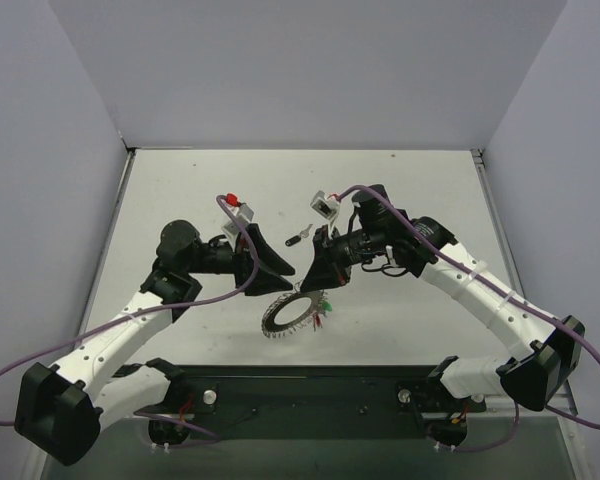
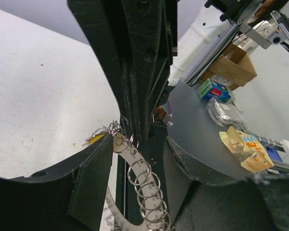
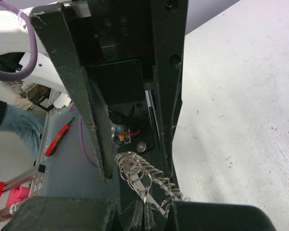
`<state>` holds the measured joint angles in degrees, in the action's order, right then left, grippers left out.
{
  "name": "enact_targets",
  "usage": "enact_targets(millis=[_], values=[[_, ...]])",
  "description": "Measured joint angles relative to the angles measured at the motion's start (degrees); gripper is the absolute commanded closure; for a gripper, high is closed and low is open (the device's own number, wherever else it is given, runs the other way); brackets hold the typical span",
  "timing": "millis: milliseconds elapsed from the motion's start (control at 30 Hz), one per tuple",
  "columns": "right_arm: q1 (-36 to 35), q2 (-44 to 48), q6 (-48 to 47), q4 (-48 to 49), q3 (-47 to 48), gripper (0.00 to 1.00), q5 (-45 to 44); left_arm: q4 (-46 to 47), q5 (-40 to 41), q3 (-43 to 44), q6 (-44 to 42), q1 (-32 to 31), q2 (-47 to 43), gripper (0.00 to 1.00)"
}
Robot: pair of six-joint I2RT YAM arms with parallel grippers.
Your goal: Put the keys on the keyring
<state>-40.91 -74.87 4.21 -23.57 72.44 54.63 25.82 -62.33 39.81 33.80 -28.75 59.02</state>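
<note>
Nearest the lens in the left wrist view, the left gripper (image 2: 138, 161) shows two matte black, scuffed plastic fingers (image 2: 89, 185) filling the bottom of the frame. Its jaws stand partly apart. The keyring (image 2: 145, 185) runs up through the gap, close against the left-hand finger and clear of the right-hand one, so nothing is clamped.

The keyring is a flat band of bright silver metal, and its rim is a row of small overlapping wire loops. In the top view it lies at the centre of the frame, just below both fingertips. The keys (image 1: 323, 306), with green and red plastic heads, bunch at its right rim. I cannot tell whether they are threaded on.

A black-headed key (image 1: 298, 238) lies alone on the table (image 1: 420, 190), above the ring. The table is pale, matte and lightly speckled.

Right of centre, the right gripper (image 3: 144, 215) is closed tight, with the ring's rim pinched in the slit between its black fingers.

Both arms meet mid-frame, well apart from the plain grey side walls (image 1: 50, 150).
</note>
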Motion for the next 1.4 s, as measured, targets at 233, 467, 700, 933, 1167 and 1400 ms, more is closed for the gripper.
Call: enact_targets(millis=[233, 467, 700, 933, 1167, 1400], values=[[-0.2, 0.0, -1.6, -1.4, 0.0, 1.0, 0.1, 0.9, -3.1, 1.7, 0.4, -0.9, 2.4, 0.49], [-0.8, 0.0, -3.7, -2.6, 0.1, 1.0, 0.2, -1.1, -4.7, 3.5, -0.6, -1.0, 5.9, 0.61], [-0.8, 0.0, -4.7, -3.9, 0.1, 1.0, 0.1, -10.9, -4.9, 7.7, -7.1, -2.2, 6.6, 0.65], [-0.8, 0.0, -5.3, -4.3, 0.5, 1.0, -0.3, -21.0, -4.3, 11.0, -13.9, -4.2, 7.7, 0.66], [-0.8, 0.0, -5.8, -4.7, 0.8, 1.0, -1.4, -28.0, -3.7, 11.8, -17.8, -5.1, 8.5, 0.7], [-0.8, 0.0, -5.9, -5.1, 0.8, 1.0, -1.7, -32.1, -2.4, 13.2, -20.3, -6.1, 8.5, 0.84]])
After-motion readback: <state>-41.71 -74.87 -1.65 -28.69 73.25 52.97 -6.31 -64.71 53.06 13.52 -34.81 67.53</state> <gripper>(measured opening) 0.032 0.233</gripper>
